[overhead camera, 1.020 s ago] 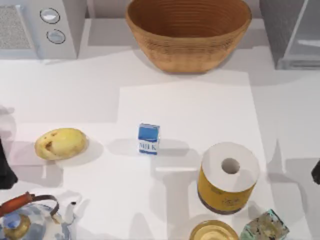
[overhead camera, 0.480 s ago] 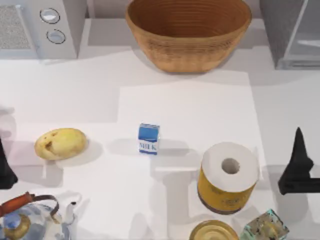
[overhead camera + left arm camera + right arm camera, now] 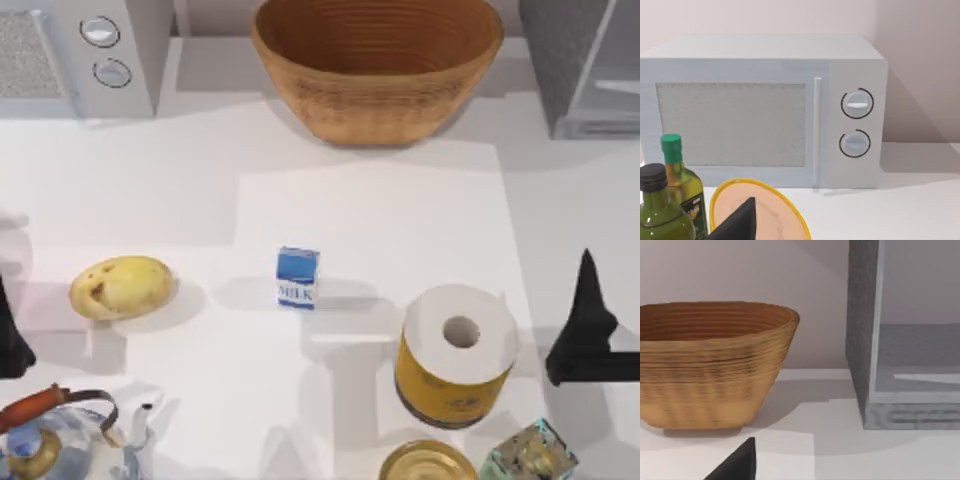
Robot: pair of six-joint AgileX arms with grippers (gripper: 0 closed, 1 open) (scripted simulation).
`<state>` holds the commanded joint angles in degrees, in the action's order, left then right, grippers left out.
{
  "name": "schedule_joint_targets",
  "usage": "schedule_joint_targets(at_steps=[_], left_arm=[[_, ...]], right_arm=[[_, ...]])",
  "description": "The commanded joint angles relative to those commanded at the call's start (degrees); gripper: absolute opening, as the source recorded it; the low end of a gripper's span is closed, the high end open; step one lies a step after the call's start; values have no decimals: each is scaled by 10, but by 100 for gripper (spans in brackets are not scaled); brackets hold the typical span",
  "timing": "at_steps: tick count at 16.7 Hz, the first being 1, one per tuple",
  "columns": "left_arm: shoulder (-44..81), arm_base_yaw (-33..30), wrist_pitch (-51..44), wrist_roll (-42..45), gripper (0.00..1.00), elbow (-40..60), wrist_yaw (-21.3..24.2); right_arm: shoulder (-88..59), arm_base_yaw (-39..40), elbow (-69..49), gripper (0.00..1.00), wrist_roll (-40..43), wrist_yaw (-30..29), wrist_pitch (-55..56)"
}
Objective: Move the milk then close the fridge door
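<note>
Milk stands upright at frame centre of the top view, untouched, potato well to its left, paper roll to its lower right. Right gripper sits at the right edge beside the roll; cannot tell whether its pincer is released or clenched. Left gripper parked at the left edge, pincer state also unclear. Fridge upper right, interior exposed, so the door looks unclosed. Judgement: reach step; swing above the roll, descend straight onto the carton, pinch its 2 flat sides squarely, since it is small and tips easily.
</note>
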<state>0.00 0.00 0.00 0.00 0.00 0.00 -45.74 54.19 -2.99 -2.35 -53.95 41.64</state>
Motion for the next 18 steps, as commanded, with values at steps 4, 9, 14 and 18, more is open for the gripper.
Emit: schedule_joint_targets(at_steps=[4,9,14,18], left_arm=[[0,0,0,0,100,0,0],[0,0,0,0,100,0,0],[0,0,0,0,100,0,0],[0,0,0,0,100,0,0]], right_arm=[[-108,62,-95,100,-61,-44,-2],[-372,145,-286,100,-161,-123,-11],[-678,181,-492,100,-237,-190,-28],[-837,166,-613,100,-270,-226,-44]])
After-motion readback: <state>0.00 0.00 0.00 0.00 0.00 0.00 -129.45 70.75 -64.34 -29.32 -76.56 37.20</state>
